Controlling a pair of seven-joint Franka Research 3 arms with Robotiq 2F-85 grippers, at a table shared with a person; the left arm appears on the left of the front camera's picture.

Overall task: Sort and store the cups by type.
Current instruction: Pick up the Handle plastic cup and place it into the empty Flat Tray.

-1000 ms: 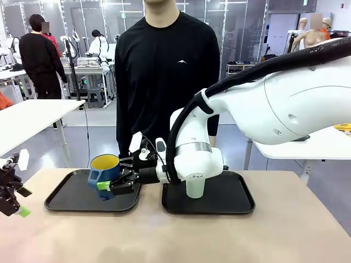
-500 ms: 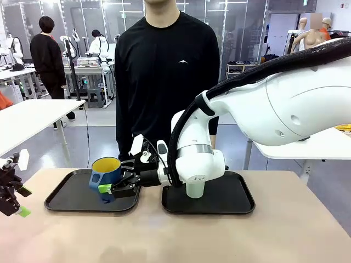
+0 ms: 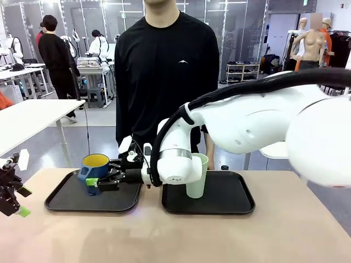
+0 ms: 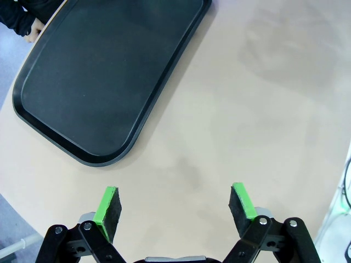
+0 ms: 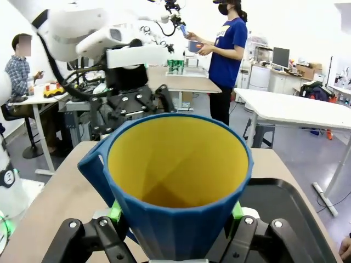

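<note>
Now, right gripper (image 3: 97, 183): my pads clamp the dark blue mug (image 3: 93, 171) from both sides, yellow inside up, over the left tray (image 3: 66, 200).
Left gripper (image 4: 174, 204): my fingers spread wide above bare table (image 4: 263, 104).
Mint tumbler (image 3: 198, 175): upright on the right tray (image 3: 236, 203), beside my right wrist.

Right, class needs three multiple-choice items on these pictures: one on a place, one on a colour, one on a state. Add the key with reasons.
1. Where does the mint-green tumbler stand?
A. on the right tray
B. on the left tray
C. on bare table

2. What colour is the inside of the blue mug?
A. white
B. yellow
C. red

3. How is the left pincer?
A. shut on the mug
B. shut on nothing
C. open

Key: 1 A, the front view shows it upright on that tray. 2 B, the right wrist view looks into a yellow interior. 3 C, its green pads stand wide apart over bare table, while the right pincer grips the mug.
</note>
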